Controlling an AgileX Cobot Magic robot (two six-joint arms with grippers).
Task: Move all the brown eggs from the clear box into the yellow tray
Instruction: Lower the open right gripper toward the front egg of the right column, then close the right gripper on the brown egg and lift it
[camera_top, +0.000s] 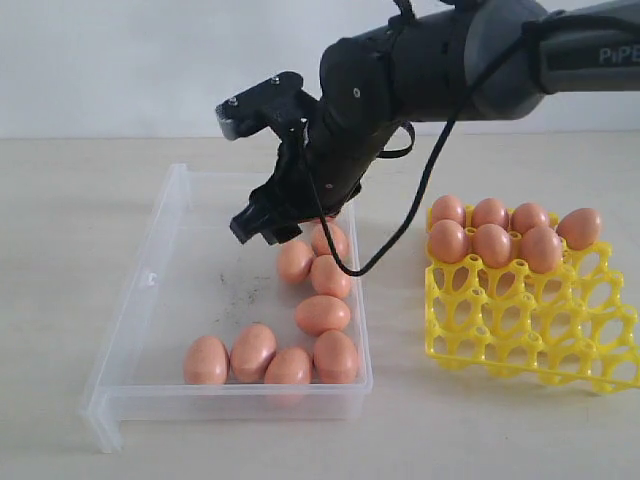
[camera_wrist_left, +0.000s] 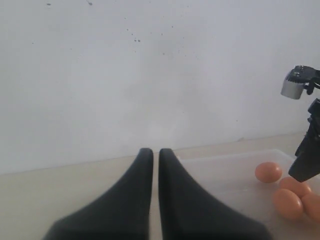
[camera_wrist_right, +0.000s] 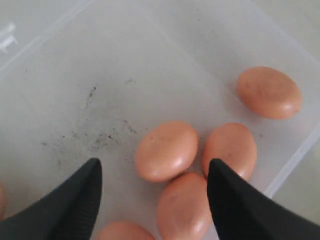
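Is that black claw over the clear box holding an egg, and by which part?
Nothing is held. The right gripper hangs open above the brown eggs in the clear box; the left gripper is shut, empty.

Nine brown eggs (camera_top: 322, 314) lie in one clear box (camera_top: 150, 280), clustered just beside and below the right arm's two open fingers (camera_top: 262, 222); any egg behind them is hidden. Seven more brown eggs sit in one yellow tray (camera_top: 530, 330), well apart from the fingers. Sixteen eggs show altogether.
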